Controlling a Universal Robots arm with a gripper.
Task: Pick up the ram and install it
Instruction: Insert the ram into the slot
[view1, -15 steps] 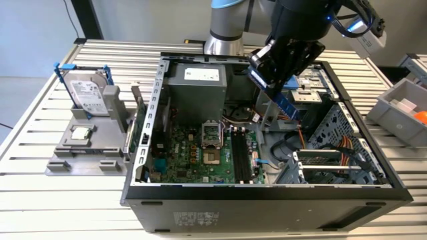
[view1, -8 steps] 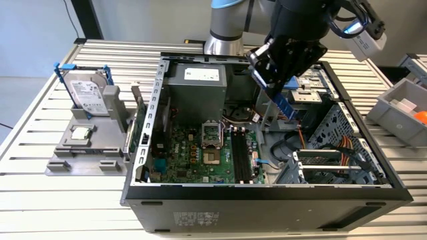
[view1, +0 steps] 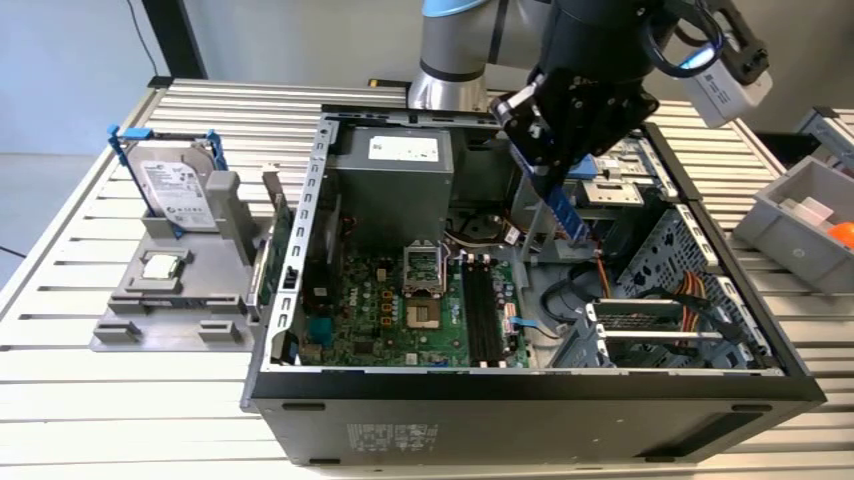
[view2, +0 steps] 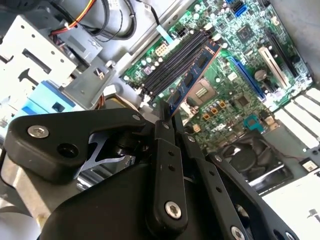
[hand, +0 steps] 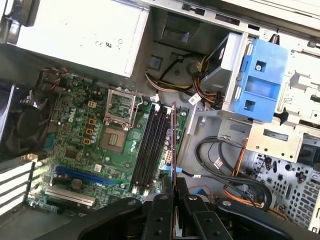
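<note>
Hanging upright inside the open tower, the ram (view1: 562, 214), a long, thin, bluish circuit-board stick with a row of dark chips, is pinched at its upper end by the black gripper (view1: 549, 180), whose two fingers are closed narrowly on its flat faces. In both wrist views the stick (view2: 193, 79) (hand: 173, 142) points down toward the row of long black memory slots (view2: 172, 62) (hand: 150, 145) on the green motherboard (view1: 380, 310), running roughly parallel to them, with its free end seated in none of them. Just beside the slots sits the square silver processor socket (hand: 119, 106), and beyond it a round black fan (view2: 246, 156). On the slots' other side lie looped black and orange cables (hand: 220, 160) and a bright blue plastic drive bracket (hand: 260, 77), both close to the stick. A grey metal power supply box (view1: 394, 165) fills the case's far corner. Outside the black computer case (view1: 534, 405), at the exterior view's left, a silver hard drive with a white label (view1: 174, 185) stands in a grey holder, a small square silver processor chip (view1: 162, 266) lying below it in its own grey holder on a grey plate.
</note>
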